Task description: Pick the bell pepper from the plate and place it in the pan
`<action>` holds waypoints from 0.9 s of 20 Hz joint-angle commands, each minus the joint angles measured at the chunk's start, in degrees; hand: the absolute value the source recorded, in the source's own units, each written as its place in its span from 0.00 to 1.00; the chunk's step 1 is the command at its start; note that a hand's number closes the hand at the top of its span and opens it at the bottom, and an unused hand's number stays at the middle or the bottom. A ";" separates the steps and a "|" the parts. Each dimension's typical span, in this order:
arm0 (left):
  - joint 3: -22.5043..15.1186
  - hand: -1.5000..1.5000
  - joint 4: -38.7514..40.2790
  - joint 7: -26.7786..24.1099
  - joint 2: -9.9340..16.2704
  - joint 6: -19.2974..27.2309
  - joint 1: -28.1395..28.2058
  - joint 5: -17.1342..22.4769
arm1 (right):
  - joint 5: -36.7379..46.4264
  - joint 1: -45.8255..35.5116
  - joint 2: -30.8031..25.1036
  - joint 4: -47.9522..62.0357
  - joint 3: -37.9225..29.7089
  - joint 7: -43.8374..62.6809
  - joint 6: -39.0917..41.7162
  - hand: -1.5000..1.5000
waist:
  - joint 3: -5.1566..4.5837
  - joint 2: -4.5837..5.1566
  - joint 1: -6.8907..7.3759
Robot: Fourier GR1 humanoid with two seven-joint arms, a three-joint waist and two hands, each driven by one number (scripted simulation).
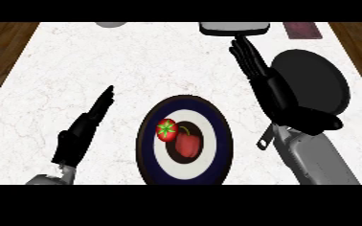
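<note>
The pepper (180, 140) lay on the plate (150, 143), not yet picked, and the pan (311, 79) waited well to the right, probably so the right hand (258, 69) could carry it across. This hand was stretched forward between plate and pan, fingers straight and together, holding nothing. The left hand (84, 124) rested left of the plate, fingers straight also.

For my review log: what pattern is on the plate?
Plate: dark navy and white concentric rings, seen in head view.
</note>
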 commanded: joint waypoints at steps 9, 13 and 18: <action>13.98 0.50 -1.00 5.07 -3.83 7.23 -3.49 8.18 | 21.21 9.84 -3.87 -7.44 2.01 -2.71 -15.55 1.00 | -0.37 -1.01 -1.94; 16.37 0.50 -0.15 4.62 -2.25 5.48 -3.89 9.63 | 29.23 23.39 -9.46 -14.11 5.98 -5.18 -18.51 0.00 | -0.39 -0.48 -1.91; 15.09 0.50 -1.36 8.63 -2.52 5.98 -7.80 8.74 | 41.47 28.12 -13.57 -21.43 9.00 -0.24 -21.15 0.00 | -0.41 -0.11 -0.41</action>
